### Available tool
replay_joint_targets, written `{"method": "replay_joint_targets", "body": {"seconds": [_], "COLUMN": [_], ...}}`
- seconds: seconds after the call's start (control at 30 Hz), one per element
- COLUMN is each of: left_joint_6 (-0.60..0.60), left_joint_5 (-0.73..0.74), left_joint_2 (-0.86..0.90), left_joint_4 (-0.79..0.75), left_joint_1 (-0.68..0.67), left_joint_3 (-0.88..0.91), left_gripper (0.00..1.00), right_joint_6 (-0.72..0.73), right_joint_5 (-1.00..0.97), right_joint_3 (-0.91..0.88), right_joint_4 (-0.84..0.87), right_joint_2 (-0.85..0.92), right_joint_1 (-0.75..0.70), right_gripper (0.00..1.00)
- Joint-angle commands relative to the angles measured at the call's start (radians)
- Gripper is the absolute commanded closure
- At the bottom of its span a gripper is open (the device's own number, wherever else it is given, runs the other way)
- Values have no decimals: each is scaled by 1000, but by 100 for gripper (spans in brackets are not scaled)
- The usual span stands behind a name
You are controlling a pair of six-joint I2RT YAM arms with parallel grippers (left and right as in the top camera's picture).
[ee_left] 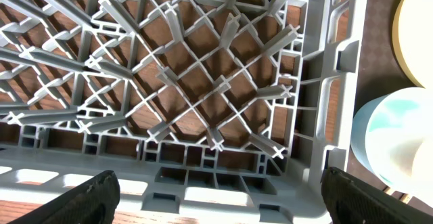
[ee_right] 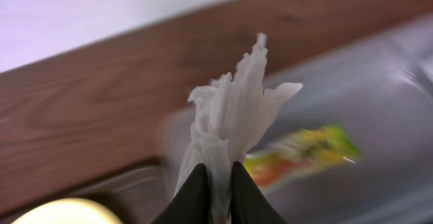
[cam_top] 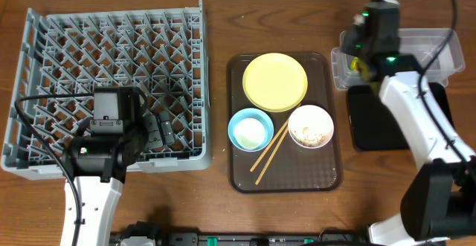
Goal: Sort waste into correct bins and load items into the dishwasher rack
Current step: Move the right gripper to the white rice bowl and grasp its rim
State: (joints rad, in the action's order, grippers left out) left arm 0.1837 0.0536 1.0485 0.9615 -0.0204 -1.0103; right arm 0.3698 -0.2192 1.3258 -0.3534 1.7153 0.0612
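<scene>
My right gripper [ee_right: 218, 176] is shut on the crumpled white wrapper [ee_right: 230, 122], which sticks up from between the fingers. It hangs over the left end of the clear tub [cam_top: 439, 49]. The green-and-orange snack packet [ee_right: 304, 153] lies in that tub. In the overhead view the right gripper [cam_top: 360, 59] is mostly under its wrist. My left gripper [ee_left: 220, 197] stands open and empty above the front right corner of the grey dishwasher rack [cam_top: 74, 53]. On the brown tray [cam_top: 320, 175] are a yellow plate [cam_top: 275, 81], a light-blue bowl [cam_top: 250, 128], a white bowl [cam_top: 310, 125] with rice scraps, and chopsticks [cam_top: 269, 154].
The black tray [cam_top: 372, 127] lies in front of the clear tub, partly under my right arm. In the left wrist view the rack's pegs [ee_left: 203, 82] fill the frame, with the blue bowl [ee_left: 399, 136] and yellow plate [ee_left: 416, 34] at the right edge.
</scene>
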Motion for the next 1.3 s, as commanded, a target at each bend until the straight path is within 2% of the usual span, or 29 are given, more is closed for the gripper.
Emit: {"method": "replay_joint_targets", "body": {"seconds": [0.0,0.1,0.13,0.17,0.23,0.33,0.47,0.6,0.67,0.8,0.93,1.0,1.17,1.27], "left_joint_6": [9,9,9,9,9,9,9,9,9,9,9,9,9,9], "left_joint_5": [3,3,3,3,3,3,3,3,3,3,3,3,3,3], "left_joint_2": [3,3,3,3,3,3,3,3,3,3,3,3,3,3], "left_joint_4": [-2,-2,-2,-2,-2,-2,-2,-2,-2,-2,-2,-2,-2,-2], "left_joint_1": [4,4,4,4,4,4,4,4,4,4,4,4,4,4], "left_joint_3": [-19,-19,-19,-19,-19,-19,-19,-19,-19,-19,-19,-19,-19,-19], "left_gripper": [4,4,4,4,4,4,4,3,4,4,4,4,4,4], "right_joint_6": [89,87,85,84,57,26,-79,-181,-210,-269,-271,-271,-269,-230], "right_joint_5": [-24,11,30,39,53,82,269,517,570,539,450,431,424,402], "right_joint_3": [-4,-4,-4,-4,-4,-4,-4,-4,-4,-7,-31,-61,-167,-241], "right_joint_4": [-27,-33,-33,-32,-28,-29,-55,-181,-275,-465,-574,-581,-530,-460], "right_joint_2": [42,66,66,65,55,25,-39,-103,-116,-105,-90,-90,-89,-89], "right_joint_1": [-61,-95,-102,-106,-113,-113,-103,-57,-15,100,218,269,353,374], "right_gripper": [82,50,42,37,36,37,38,38,38,40,39,39,54,58]}}
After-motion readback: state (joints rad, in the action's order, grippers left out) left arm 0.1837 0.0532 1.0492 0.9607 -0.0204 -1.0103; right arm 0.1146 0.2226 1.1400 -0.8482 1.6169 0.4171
